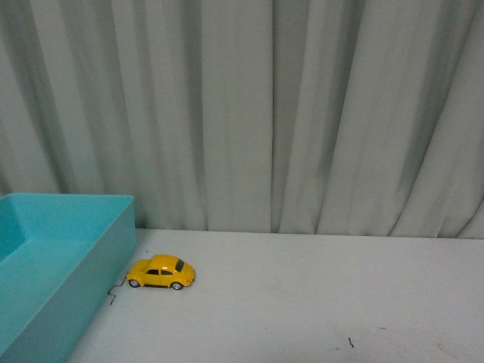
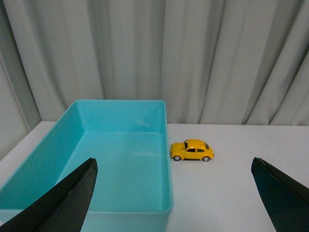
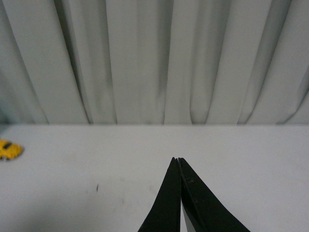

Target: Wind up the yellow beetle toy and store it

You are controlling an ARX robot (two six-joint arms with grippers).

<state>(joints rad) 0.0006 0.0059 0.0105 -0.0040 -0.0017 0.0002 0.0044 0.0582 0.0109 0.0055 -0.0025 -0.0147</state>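
Observation:
The yellow beetle toy (image 1: 161, 273) stands on its wheels on the white table, just right of the turquoise bin (image 1: 45, 257). It also shows in the left wrist view (image 2: 192, 150) and at the edge of the right wrist view (image 3: 8, 149). My left gripper (image 2: 174, 164) is open and empty, its black fingers (image 2: 72, 198) spread wide, well short of the toy and partly over the bin (image 2: 120, 164). My right gripper (image 3: 177, 159) is shut and empty, above bare table far to the right of the toy. Neither arm shows in the front view.
A grey-white curtain (image 1: 249, 113) hangs along the table's back edge. The turquoise bin holds nothing that I can see. Small dark marks (image 1: 350, 342) lie on the table surface right of the toy.

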